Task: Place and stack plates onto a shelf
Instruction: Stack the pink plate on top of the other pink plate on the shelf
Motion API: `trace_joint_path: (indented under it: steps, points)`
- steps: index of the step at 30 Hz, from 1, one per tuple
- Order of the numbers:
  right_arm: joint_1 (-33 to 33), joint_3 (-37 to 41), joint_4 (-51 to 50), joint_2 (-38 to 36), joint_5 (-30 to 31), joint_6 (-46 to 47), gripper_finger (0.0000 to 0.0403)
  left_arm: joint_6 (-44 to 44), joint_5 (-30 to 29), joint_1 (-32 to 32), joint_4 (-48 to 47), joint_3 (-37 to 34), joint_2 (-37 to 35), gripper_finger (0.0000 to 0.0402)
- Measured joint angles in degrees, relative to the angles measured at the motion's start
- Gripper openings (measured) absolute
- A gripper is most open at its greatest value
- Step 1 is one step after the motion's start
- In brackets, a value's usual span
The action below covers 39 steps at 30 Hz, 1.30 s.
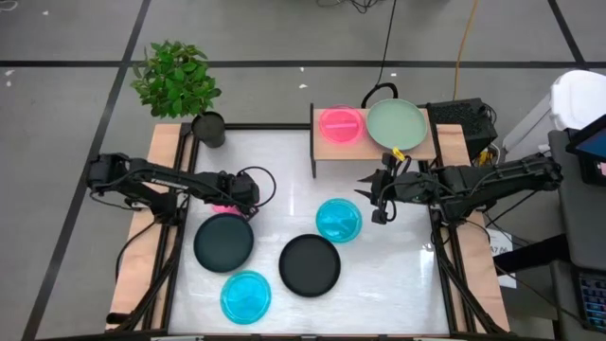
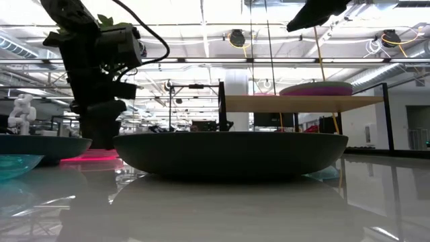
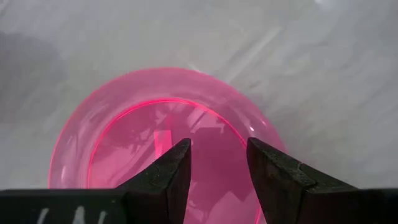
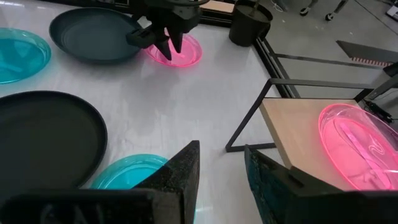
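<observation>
A pink plate (image 1: 221,207) lies on the table at the left; it also shows in the left wrist view (image 3: 124,124). My left gripper (image 1: 248,194) hangs open above it, fingers pointing down over its inside (image 3: 217,152). My right gripper (image 1: 379,197) is open and empty, in the air in front of the shelf (image 1: 421,147). On the shelf lie a second pink plate (image 1: 339,124) and a pale green plate (image 1: 396,123), which rests on a purple one (image 2: 316,90). Two black plates (image 1: 223,242) (image 1: 309,265) and two cyan plates (image 1: 338,220) (image 1: 245,296) lie on the table.
A dark plant pot (image 1: 208,128) with a green plant stands at the table's far left corner. Black rails (image 1: 142,237) run along both table sides. The shelf's thin side panel (image 1: 313,142) stands at its left end. Bare table lies between the pink plate and the shelf.
</observation>
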State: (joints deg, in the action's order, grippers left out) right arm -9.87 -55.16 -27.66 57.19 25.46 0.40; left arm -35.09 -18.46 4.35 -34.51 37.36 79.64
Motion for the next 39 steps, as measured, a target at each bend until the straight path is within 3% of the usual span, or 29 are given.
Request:
trace_joint_path:
  steps: [13,25,39]
  points:
    - [0.0,0.0,0.01,0.0,0.01,0.0,0.0112,-2.02,0.89,-3.15,3.1,1.27,-0.24,0.0161]
    - [0.0,0.0,0.02,0.0,0.01,0.0,0.0112,-4.14,-2.0,-8.16,3.2,1.27,1.8,0.0161]
    - [0.0,0.0,0.04,0.0,0.02,0.0,0.0112,-2.8,-3.31,-8.4,2.97,1.27,5.55,0.0161]
